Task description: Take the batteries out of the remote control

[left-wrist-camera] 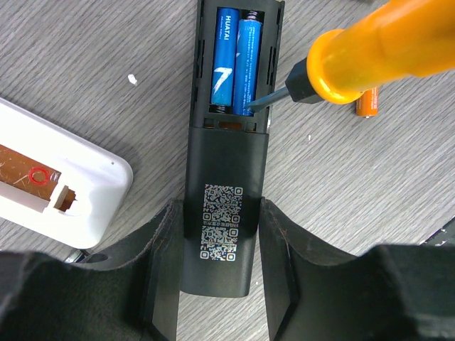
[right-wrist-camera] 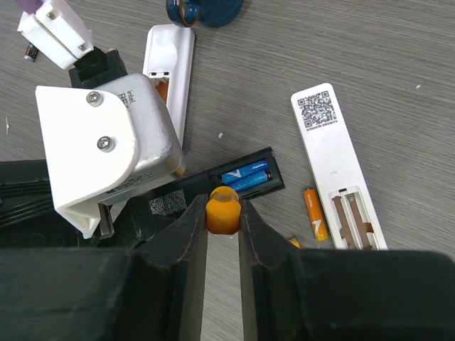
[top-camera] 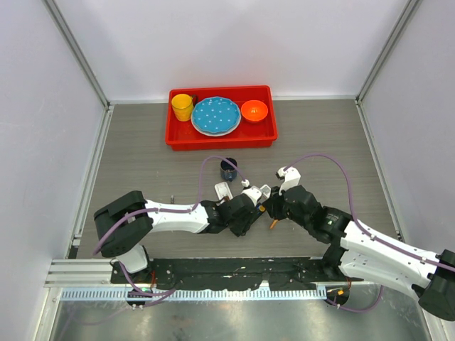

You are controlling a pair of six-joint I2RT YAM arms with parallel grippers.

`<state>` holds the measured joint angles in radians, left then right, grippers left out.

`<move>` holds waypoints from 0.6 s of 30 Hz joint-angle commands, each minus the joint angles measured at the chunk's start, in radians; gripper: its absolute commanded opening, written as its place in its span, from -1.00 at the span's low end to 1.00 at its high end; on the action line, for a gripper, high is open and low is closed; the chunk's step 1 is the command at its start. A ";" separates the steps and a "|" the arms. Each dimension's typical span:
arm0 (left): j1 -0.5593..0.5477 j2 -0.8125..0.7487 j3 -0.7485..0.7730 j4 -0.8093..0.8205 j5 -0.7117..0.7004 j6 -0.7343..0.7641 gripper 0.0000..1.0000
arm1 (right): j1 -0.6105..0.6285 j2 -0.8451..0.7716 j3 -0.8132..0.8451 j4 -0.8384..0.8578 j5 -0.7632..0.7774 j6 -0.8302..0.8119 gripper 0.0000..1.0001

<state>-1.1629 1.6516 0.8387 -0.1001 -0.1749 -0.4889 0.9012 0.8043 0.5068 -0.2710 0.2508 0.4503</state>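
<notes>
While left (left-wrist-camera: pixel 220 217) grips remote (left-wrist-camera: pixel 226 160), right (right-wrist-camera: pixel 222 207) pinches screwdriver (left-wrist-camera: pixel 377 53)

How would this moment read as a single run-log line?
left end effector: holds black remote | right end effector: holds screwdriver | blue batteries: two, seated in remote | tip: at one cell's end

Red tray (top-camera: pixel 220 142) at back w/ yellow cup (top-camera: pixel 183 106), blue plate (top-camera: pixel 216 115), orange bowl (top-camera: pixel 254 111); dark-blue mug (top-camera: pixel 229 169) in front.

Blue battery (left-wrist-camera: pixel 226 60) reads "HUATAI" and "7"; black remote (left-wrist-camera: pixel 226 153) carries a QR code (left-wrist-camera: pixel 219 222).
</notes>
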 commanded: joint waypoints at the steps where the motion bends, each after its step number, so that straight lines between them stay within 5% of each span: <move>1: -0.003 0.091 -0.070 -0.142 0.051 -0.023 -1.00 | 0.002 0.010 0.035 -0.014 -0.001 -0.018 -0.98; 18: -0.001 0.065 -0.096 -0.119 0.054 -0.037 -1.00 | 0.002 0.116 0.041 -0.020 -0.016 0.005 -0.98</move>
<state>-1.1629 1.6455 0.8261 -0.0849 -0.1791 -0.4896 0.9012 0.9054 0.5415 -0.2424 0.2436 0.4492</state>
